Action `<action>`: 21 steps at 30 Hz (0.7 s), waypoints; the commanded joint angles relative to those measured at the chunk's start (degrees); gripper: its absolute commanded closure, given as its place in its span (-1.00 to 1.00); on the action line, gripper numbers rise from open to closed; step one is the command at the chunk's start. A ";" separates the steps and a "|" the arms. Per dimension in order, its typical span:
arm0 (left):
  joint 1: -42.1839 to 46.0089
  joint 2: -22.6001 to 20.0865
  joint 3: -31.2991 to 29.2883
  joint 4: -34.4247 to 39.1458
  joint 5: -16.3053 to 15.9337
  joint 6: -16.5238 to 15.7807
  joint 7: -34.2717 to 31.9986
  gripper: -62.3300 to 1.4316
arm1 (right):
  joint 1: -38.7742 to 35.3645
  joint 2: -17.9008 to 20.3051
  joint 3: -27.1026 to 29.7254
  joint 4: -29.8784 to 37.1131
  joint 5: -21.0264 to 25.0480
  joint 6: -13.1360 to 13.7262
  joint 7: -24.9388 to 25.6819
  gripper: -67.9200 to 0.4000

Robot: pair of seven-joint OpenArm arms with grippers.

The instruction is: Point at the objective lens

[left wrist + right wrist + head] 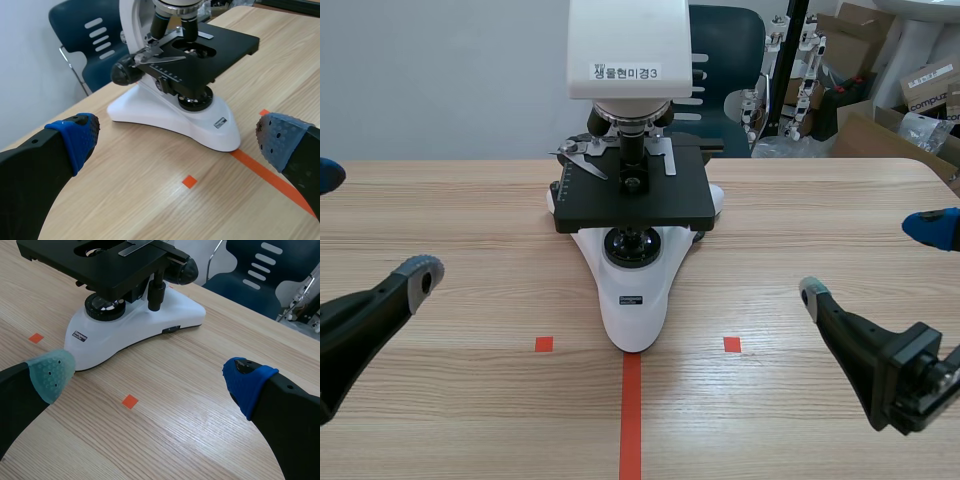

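I'm seeing one microscope (636,290) standing at the middle of the one table (470,400). It is carrying one black stage (675,200). Under its nosepiece I'm counting three dark barrels, and the middle one, the objective lens (632,150), is pointing straight down at the stage. Two grippers are sitting well above the near part of the table: the left gripper (372,225) and the right gripper (871,260). Both are holding their fingers wide apart and gripping nothing. The objective lens is sitting between the two grippers but farther up the table and higher, well apart from both. One dark blue chair (725,60) is standing behind the table.
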 commanded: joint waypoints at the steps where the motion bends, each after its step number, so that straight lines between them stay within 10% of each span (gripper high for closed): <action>1: -1.20 0.15 0.22 0.35 -1.46 0.07 -0.31 -1.00 | 0.66 0.44 0.33 0.37 0.83 0.02 0.68 -1.00; 21: -1.92 0.13 0.22 0.46 -1.90 0.07 0.94 -1.00 | 0.63 0.44 0.33 0.37 0.81 0.02 0.66 -1.00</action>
